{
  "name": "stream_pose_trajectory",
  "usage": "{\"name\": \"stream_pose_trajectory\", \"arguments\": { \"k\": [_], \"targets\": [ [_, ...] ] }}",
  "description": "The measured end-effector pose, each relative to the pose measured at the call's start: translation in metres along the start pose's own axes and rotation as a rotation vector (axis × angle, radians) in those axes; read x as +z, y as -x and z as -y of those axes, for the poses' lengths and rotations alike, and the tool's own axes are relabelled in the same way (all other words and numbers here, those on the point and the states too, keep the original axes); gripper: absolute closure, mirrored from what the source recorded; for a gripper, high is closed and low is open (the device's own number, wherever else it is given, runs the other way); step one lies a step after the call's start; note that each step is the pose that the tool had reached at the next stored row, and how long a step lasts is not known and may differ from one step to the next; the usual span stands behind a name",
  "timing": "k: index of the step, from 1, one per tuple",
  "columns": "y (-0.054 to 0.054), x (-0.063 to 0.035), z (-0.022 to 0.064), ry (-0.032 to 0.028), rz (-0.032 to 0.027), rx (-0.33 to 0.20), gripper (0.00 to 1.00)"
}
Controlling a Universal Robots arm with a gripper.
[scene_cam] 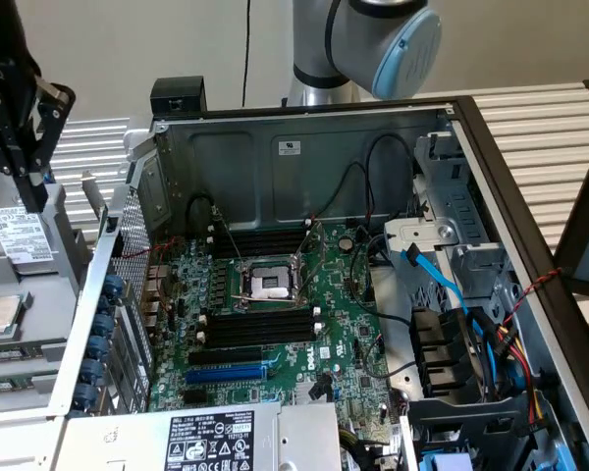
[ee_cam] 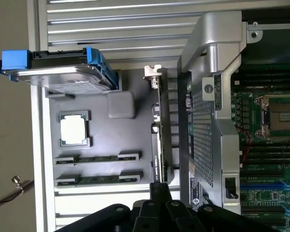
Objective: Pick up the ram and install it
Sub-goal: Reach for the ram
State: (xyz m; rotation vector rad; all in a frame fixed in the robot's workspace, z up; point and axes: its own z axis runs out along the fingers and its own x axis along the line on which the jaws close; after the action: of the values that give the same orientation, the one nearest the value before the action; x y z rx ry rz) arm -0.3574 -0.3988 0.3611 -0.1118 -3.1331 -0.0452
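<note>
Wrist view: two thin green ram sticks [ee_cam: 97, 157] lie beside the square silver processor [ee_cam: 74, 129], parallel to its edge; the black gripper [ee_cam: 159, 195] hovers beyond the outer stick, clenched or released I cannot tell.

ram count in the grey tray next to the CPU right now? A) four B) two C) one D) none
B: the wrist view shows two ram sticks lying parallel in the grey tray, next to the CPU.
</note>
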Motion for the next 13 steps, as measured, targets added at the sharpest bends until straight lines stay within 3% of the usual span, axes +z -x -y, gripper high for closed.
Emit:
{"name": "stream_pose_trajectory", "arguments": {
  "k": [13],
  "targets": [
    [-0.059, 0.0240, 0.0048, -0.0028, 0.0001, 0.000, 0.90]
  ]
}}
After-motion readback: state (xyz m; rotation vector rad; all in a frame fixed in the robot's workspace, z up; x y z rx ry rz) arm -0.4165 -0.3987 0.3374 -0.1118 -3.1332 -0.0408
